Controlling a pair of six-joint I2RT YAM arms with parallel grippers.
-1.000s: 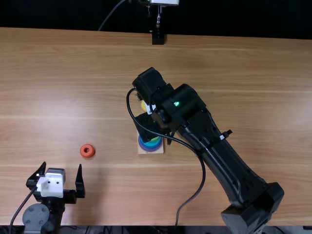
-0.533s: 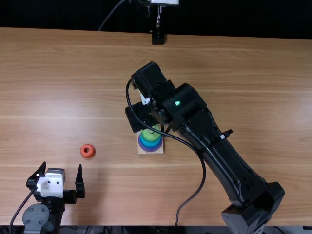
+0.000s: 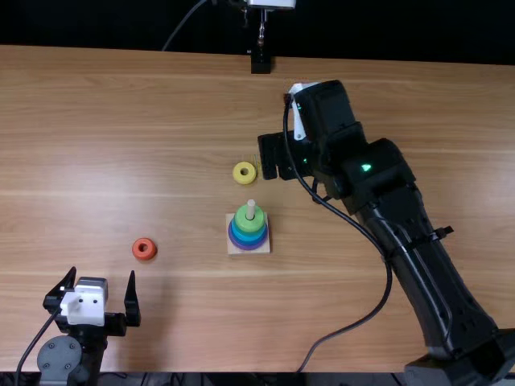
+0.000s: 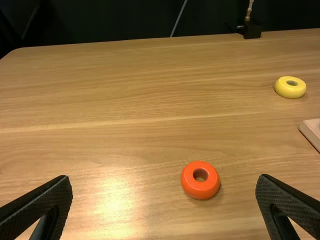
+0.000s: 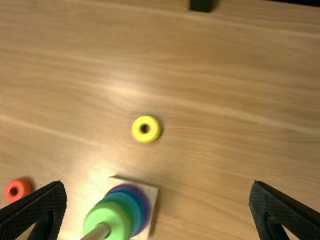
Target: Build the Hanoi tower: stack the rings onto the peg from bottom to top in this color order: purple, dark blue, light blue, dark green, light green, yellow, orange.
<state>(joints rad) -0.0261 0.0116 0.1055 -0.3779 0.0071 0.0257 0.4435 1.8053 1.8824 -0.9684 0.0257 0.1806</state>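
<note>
Your left hand (image 3: 102,273) waits over the near edge of the tabletop (image 3: 96,161), fingers spread and holding nothing. Beyond it and to its right lies the orange ring (image 3: 144,249), flat on the wood and not yet stacked. The yellow ring (image 3: 245,173) is also loose, flat and just beyond the wooden base (image 3: 231,250). On that base you have the tower around the peg (image 3: 250,209), purple (image 3: 249,247) at the bottom and light green (image 3: 249,226) on top, with blue and darker green bands between. You seem to have five rings done; yellow, then orange, remain. Your right hand (image 5: 157,187) has its fingers wide apart, nothing between them, past the tower on the far side, so yellow looks like your next pick.

As for what you can't make out: the left wrist view cuts off the base at its side. In the tower, dark blue and dark green are thin rims that blend with their neighbours, so check that order by eye. The right wrist view crops the peg, and in the top view your right arm covers some tabletop and much of its own hand.
</note>
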